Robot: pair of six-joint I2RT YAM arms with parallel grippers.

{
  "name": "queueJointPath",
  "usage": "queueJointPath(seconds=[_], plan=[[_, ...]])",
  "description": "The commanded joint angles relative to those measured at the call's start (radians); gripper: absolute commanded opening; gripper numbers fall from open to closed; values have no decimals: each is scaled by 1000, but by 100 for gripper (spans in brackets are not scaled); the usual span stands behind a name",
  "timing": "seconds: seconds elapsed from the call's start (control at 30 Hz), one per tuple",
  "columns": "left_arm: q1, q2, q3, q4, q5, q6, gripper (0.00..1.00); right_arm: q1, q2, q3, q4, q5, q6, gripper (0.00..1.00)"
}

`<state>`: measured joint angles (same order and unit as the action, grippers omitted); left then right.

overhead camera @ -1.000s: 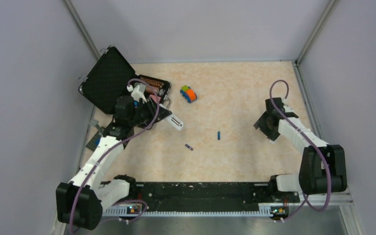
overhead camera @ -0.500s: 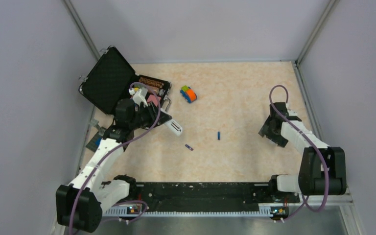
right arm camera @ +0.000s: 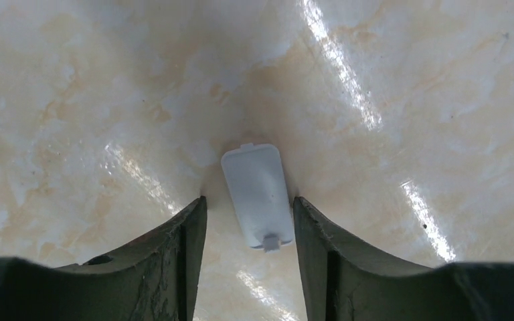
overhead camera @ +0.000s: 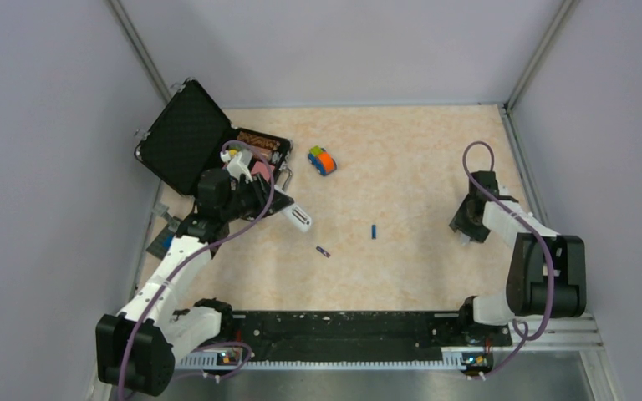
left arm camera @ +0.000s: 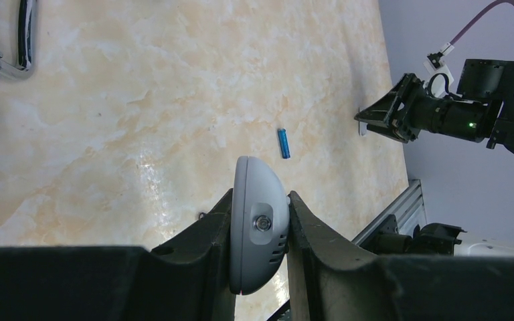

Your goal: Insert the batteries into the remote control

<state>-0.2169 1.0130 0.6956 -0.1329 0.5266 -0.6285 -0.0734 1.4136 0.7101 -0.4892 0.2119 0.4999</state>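
**Top external view.**
- We list the left gripper [overhead camera: 282, 206] clamped on one end of the remote control [overhead camera: 301, 219]. The handset is slim and white and juts out towards the middle of the table [overhead camera: 418, 167].
- The blue battery [overhead camera: 374, 231] lies loose on the table, right of the handset.
- The darker battery [overhead camera: 323, 251] lies nearer the arm bases, apart from the blue one.
- An open black case [overhead camera: 185, 142] sits at the far left corner, with an orange-blue-green toy car [overhead camera: 322, 159] just right of it.
- The right gripper [overhead camera: 465, 230] points down at the table's right side, well apart from both batteries. We cannot tell its jaws from here.

**Left wrist view.**
- Both fingers [left arm camera: 207, 234] press the sides of the remote control's rounded white end.
- The blue battery lies on the table beyond it.
- The right gripper shows far off, at the table edge.

**Right wrist view.**
- The jaws stand apart.
- A small white cover plate [right arm camera: 258, 194] lies flat on the table between the fingers [right arm camera: 174, 254]. A gap shows on the left and a thinner one on the right.
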Motion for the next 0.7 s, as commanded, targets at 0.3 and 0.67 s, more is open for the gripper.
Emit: queueJointPath(seconds=[0.3, 0.67], plan=[[1, 15, 5, 99, -30, -22, 0, 57, 54, -52, 76, -206, 88, 32], [1, 55, 18, 116, 54, 51, 0, 145, -48, -15, 63, -148, 127, 68]])
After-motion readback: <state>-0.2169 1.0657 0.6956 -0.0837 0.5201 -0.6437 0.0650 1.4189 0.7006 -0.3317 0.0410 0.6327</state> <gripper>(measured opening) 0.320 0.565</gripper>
